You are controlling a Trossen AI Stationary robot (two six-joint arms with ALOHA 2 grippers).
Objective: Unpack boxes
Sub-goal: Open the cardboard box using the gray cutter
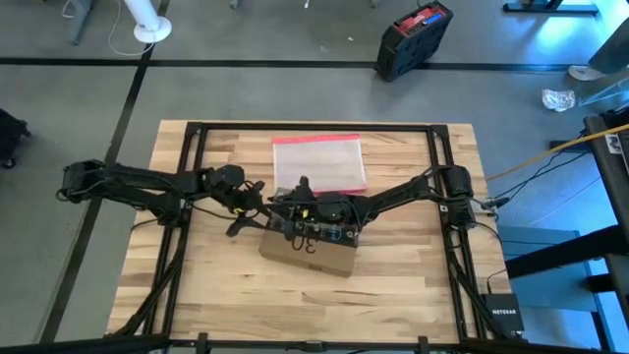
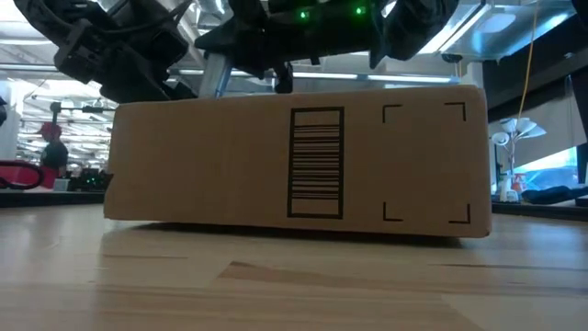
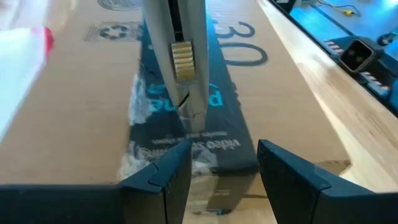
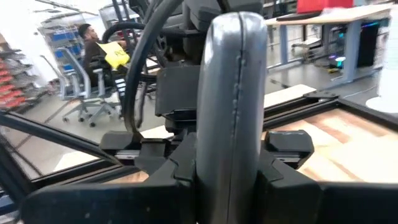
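The box [image 1: 313,254] is brown corrugated cardboard, lying flat and closed near the table's middle, slightly askew. A black printed tape strip [image 3: 186,118] runs along its top seam. Its side facing the low camera bears a barcode [image 2: 317,164].

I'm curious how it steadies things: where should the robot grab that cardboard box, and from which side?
Probably its left end, approached level from the left: the box lies flat, its top looks too broad to span, and the right gripper holds a grey tool over it. The open left gripper faces that end.
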